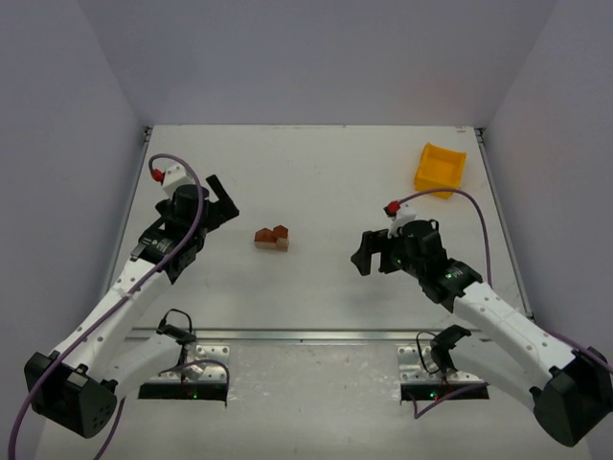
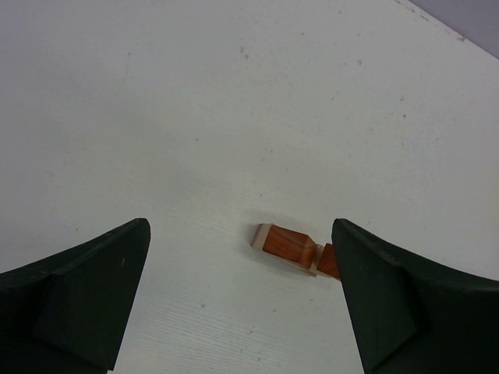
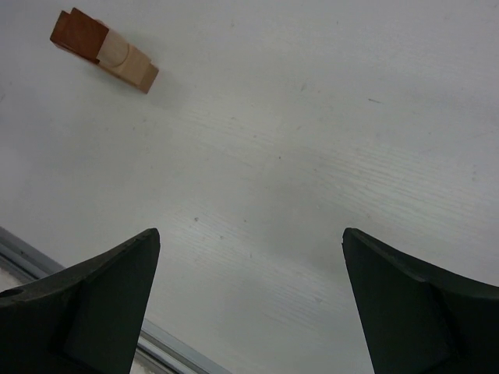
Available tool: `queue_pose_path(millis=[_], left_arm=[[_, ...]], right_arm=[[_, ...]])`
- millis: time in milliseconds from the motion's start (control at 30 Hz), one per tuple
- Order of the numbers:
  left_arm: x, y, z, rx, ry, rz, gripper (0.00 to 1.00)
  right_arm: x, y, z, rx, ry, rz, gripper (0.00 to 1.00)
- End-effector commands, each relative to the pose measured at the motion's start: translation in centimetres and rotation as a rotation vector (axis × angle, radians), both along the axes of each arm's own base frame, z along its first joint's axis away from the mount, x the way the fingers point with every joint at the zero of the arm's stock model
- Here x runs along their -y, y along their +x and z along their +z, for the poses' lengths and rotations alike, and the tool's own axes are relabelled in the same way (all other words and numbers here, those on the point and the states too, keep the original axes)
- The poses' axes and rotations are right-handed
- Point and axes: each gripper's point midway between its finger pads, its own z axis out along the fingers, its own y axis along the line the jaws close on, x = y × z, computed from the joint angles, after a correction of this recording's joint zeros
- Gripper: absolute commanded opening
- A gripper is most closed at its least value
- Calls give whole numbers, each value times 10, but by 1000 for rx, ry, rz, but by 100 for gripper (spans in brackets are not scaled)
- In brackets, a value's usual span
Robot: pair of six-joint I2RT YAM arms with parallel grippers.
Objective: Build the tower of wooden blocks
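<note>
The wood block tower (image 1: 272, 238) is a small cluster of reddish-brown and pale tan blocks lying on the white table, between the two arms. In the left wrist view the blocks (image 2: 292, 248) lie ahead of the fingers, partly hidden behind the right finger. In the right wrist view the blocks (image 3: 101, 48) sit at the upper left, well away from the fingers. My left gripper (image 1: 222, 201) is open and empty, left of the blocks; in its wrist view the blocks show between the fingertips, next to the right finger. My right gripper (image 1: 369, 253) is open and empty, right of the blocks (image 3: 249, 238).
A yellow plastic bin (image 1: 440, 169) stands at the far right of the table. A metal rail (image 1: 316, 334) runs across the near edge, also showing in the right wrist view (image 3: 31, 261). Grey walls close in the table on three sides.
</note>
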Motion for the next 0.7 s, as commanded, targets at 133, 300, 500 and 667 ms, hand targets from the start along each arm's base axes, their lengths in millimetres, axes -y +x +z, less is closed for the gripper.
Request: queue_pose_path(millis=[133, 300, 500, 667], left_arm=[[-1, -2, 9, 49, -20, 6, 100], [-3, -3, 6, 45, -16, 14, 100], [-4, -4, 8, 54, -19, 22, 100], [-4, -5, 6, 56, -24, 18, 100]], right_arm=[[-11, 21, 25, 47, 21, -11, 99], [6, 28, 26, 73, -5, -117, 99], [7, 29, 33, 100, 5, -119, 99], [-31, 19, 37, 129, 88, 113, 99]])
